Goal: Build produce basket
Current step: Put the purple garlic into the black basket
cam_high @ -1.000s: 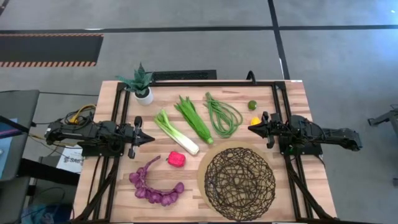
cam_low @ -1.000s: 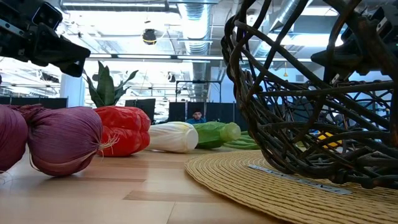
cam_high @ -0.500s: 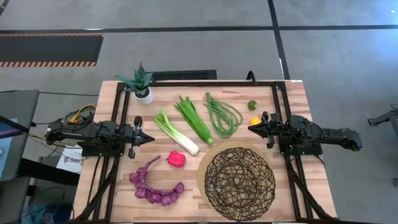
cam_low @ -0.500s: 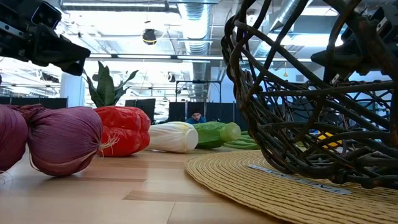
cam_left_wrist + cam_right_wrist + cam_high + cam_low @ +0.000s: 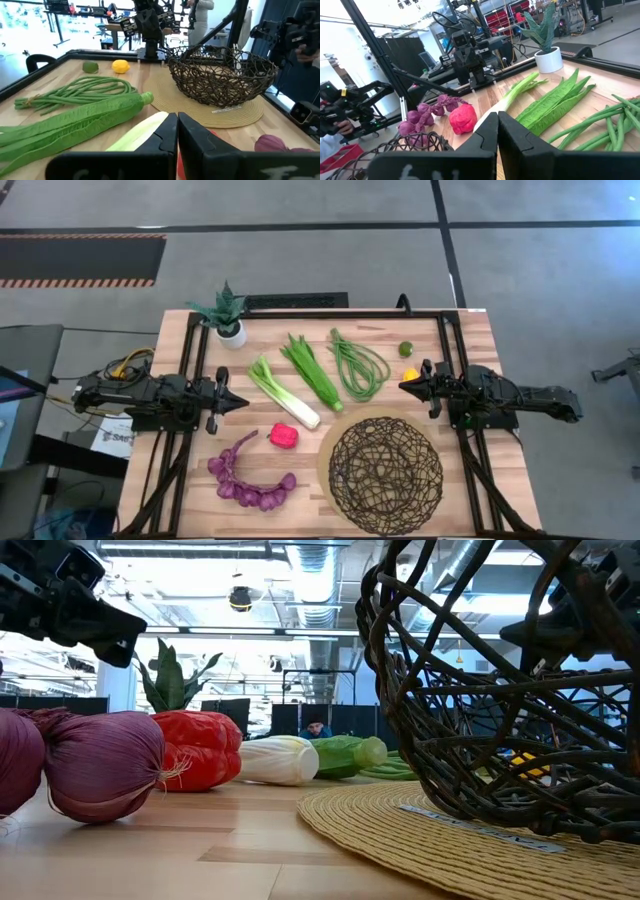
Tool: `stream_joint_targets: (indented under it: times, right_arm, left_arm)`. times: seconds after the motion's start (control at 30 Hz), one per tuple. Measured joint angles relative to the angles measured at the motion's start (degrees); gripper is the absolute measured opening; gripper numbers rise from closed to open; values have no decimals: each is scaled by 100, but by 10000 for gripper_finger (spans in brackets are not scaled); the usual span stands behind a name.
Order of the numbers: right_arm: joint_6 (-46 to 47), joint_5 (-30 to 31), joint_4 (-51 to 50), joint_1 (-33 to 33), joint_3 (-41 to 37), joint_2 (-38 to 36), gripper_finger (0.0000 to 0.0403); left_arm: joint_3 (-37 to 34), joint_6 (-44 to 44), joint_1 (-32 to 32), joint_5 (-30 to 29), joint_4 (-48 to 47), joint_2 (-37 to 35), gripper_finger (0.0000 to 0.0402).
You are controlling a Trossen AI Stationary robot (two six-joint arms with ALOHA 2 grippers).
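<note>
The dark woven wire basket [image 5: 386,473] sits on a round straw mat at the table's near right. The purple onion string [image 5: 249,479] and red pepper [image 5: 284,435] lie near left of it. The leek [image 5: 283,391], green leafy stalk [image 5: 312,370] and looped beans [image 5: 358,364] lie mid-table, with the lime [image 5: 406,349] and lemon [image 5: 410,374] to their right. My left gripper [image 5: 243,402] hovers shut at the left side, pointing at the leek. My right gripper [image 5: 403,386] hovers shut at the right side, just beside the lemon.
A spiky plant in a white pot [image 5: 230,330] stands at the far left corner. Black rails run along both table sides. Bare wood shows along the near left edge and between the pepper and the mat [image 5: 420,840]. A person shows in the room beyond the table.
</note>
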Motion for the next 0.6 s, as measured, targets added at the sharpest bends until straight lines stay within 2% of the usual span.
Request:
stream_joint_targets:
  times: [0.2,0.43,0.6]
  right_arm:
    - [0,19,0,0,1,0,33]
    - [2,102,33,0,1,0,33]
    - [243,240,533,0,4,-2,33]
  left_arm:
    - [1,-630,2,-73,7,2,0]
    - [-11,-1303,2,-783,163,2,2]
    - [-15,-1596,-38,-623,215,2,47]
